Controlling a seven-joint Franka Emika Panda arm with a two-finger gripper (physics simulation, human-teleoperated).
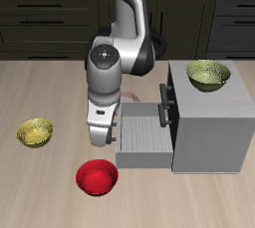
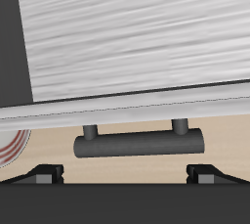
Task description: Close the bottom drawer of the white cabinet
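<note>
Bottom drawer (image 2: pixel 137 32) – brushed grey metal look; handle (image 2: pixel 137 142) – matt dark.

The bottom drawer (image 1: pixel 145 140) stands pulled out of the white cabinet (image 1: pixel 209 122), with 1 bowl (image 1: pixel 208 74) on the cabinet's top. 2 more bowls sit on the table (image 1: pixel 40 187): one (image 1: pixel 98 176) just beside the drawer's front, nearer the table's front edge, another (image 1: pixel 35 131) well apart. The gripper (image 1: pixel 101 142) hangs at the drawer's front panel, over its handle (image 2: pixel 137 142).

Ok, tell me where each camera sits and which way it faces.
Exterior view: high in front of the table, looking down at the white cabinet, its pulled-out bottom drawer, three bowls and the arm's body above the drawer.
Wrist view: on the claw, looking close at the drawer's front panel and dark handle; only the two fingertips show.
Shared: the bottom drawer; a red-ringed white dish edge seems to show in both.
</note>
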